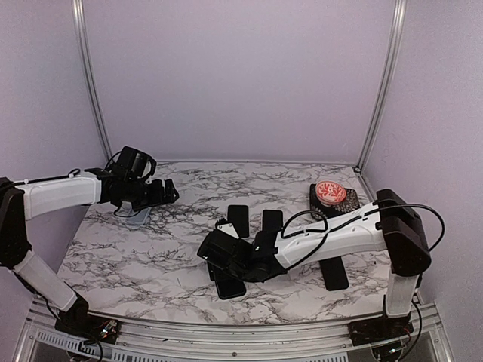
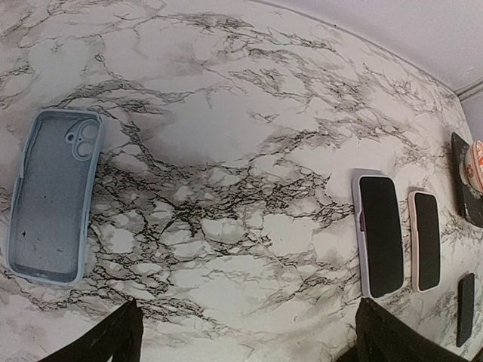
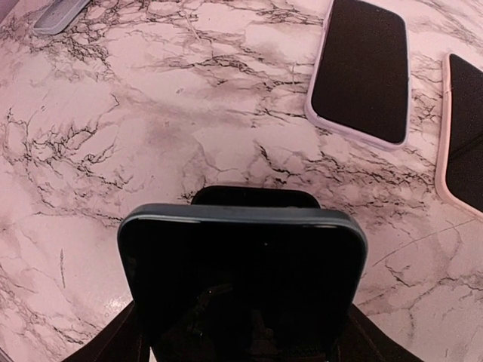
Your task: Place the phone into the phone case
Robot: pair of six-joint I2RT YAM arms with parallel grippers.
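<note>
Two handsets ahead and to the right of the right gripper (image 1: 219,255): a lilac-cased phone (image 3: 362,68) nearer, a pink-cased phone (image 3: 464,143) just beside it. Both screens up, side by side, not touching. Well apart on the gripper's right, a bare black phone (image 1: 332,273) flat on the marble table (image 1: 136,264). Beyond that, a dark stand (image 1: 321,204) topped by a red round disc (image 1: 330,191).

Clamped in the right gripper: the phone (image 3: 241,279), filling the lower half of the right wrist view. Dark glossy screen toward the camera, blue-grey rim, rounded corners. Whether fully lifted off the table, cannot tell.

Far ahead and to the left of that gripper, well apart: the phone case (image 2: 53,196). Pale blue-grey, empty, open side up, camera cut-out at its far end, lying flat on the table. Seen from the left wrist, just ahead and to the left of the left gripper (image 1: 167,193), apart from its black fingers (image 2: 113,339). From above, partly tucked under that gripper.

Left gripper: spread wide, holding nothing, only marble showing between the fingers. The two cased handsets well off to its right.
</note>
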